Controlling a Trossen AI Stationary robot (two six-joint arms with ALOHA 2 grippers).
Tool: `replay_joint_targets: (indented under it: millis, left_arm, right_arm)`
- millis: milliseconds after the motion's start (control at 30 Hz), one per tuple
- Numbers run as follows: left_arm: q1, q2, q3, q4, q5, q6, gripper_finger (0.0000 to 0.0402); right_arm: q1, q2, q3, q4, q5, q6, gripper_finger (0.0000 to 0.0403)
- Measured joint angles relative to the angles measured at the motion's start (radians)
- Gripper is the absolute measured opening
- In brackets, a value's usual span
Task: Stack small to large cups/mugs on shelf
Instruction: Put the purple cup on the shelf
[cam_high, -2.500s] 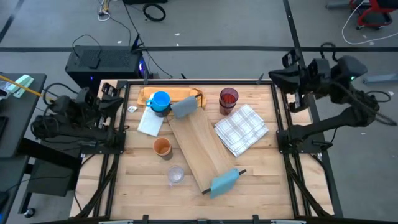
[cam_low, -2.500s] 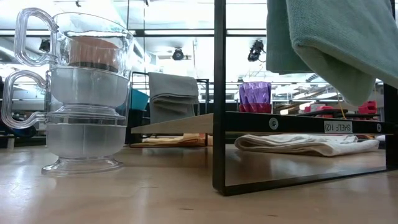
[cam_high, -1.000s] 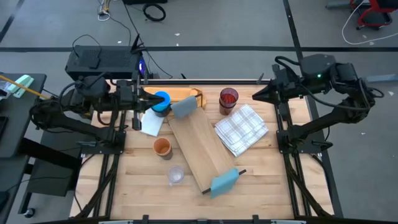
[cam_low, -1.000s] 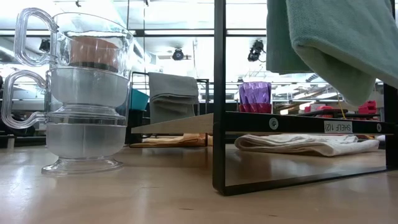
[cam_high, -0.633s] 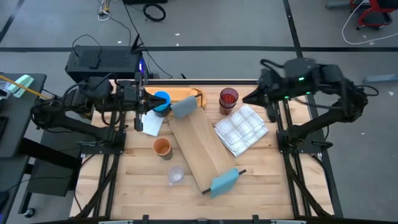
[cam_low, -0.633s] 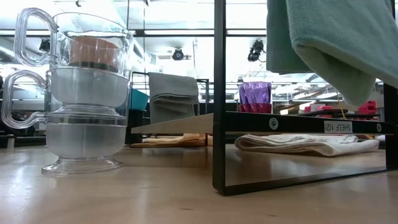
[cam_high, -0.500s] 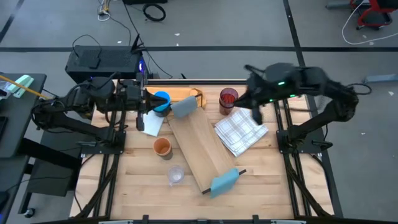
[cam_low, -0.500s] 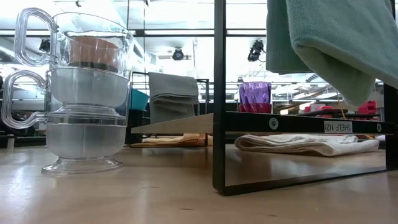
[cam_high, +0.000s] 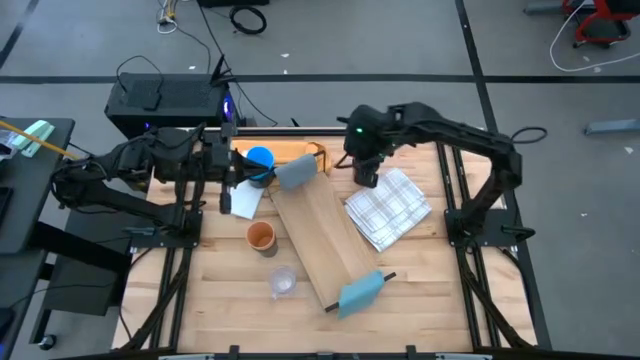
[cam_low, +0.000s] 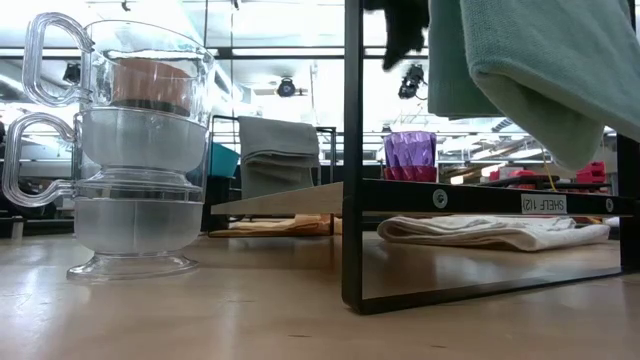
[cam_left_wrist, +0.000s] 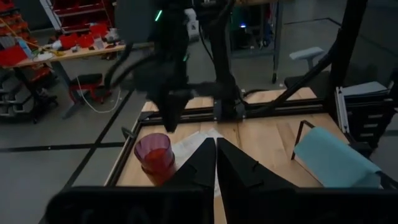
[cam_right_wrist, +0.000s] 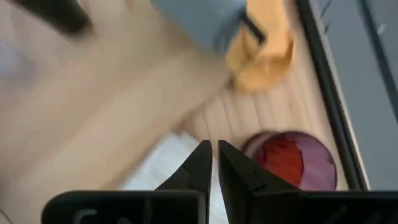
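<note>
High view: the shelf (cam_high: 322, 235) lies slanted across the table (cam_high: 420, 290) middle, a purple tumbler (cam_low: 411, 156) near the far edge beside a checked cloth (cam_high: 389, 207). The right hand (cam_high: 364, 168), fingers pressed together, hangs over the tumbler. The left hand (cam_high: 232, 166), also closed and empty, sits by the blue mug (cam_high: 258, 163).

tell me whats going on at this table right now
Nothing is held yet. The right gripper, shut, hovers over the purple tumbler near the checked cloth. The left gripper, also shut, sits by the bright blue mug. The shelf lies bare; an orange cup and clear glasses wait beside it.
</note>
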Motion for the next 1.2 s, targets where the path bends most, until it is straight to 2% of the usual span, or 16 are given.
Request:
replay_joint_targets:
  millis: [100, 200, 433, 567, 800, 1200]
  left_arm:
    - [0.0, 0.001, 0.0, -0.007, 0.0, 0.0, 0.0016]
    - [0.0, 0.001, 0.0, -0.013, 0.0, 0.001, 0.0014]
    - [0.0, 0.0, 0.0, -0.031, 0.0, 0.0, 0.0023]
    - [0.0, 0.0, 0.0, -0.036, 0.0, 0.0, 0.0023]
    - [0.0, 0.002, 0.0, -0.036, 0.0, 0.0, 0.0013]
    - [0.0, 0.002, 0.0, -0.035, 0.0, 0.0, 0.0026]
  right_arm:
    - [-0.057, 0.046, 0.0, -0.099, -0.017, -0.049, 0.0049]
    - [-0.098, 0.077, 0.0, -0.147, -0.017, -0.071, 0.0082]
    - [-0.114, 0.084, 0.0, -0.145, -0.02, -0.133, 0.0181]
    - [-0.105, 0.084, 0.0, -0.139, -0.013, -0.146, 0.0214]
    - [-0.098, 0.084, -0.035, -0.086, -0.018, -0.176, 0.0209]
    - [-0.101, 0.084, -0.193, 0.026, -0.021, -0.133, 0.0201]
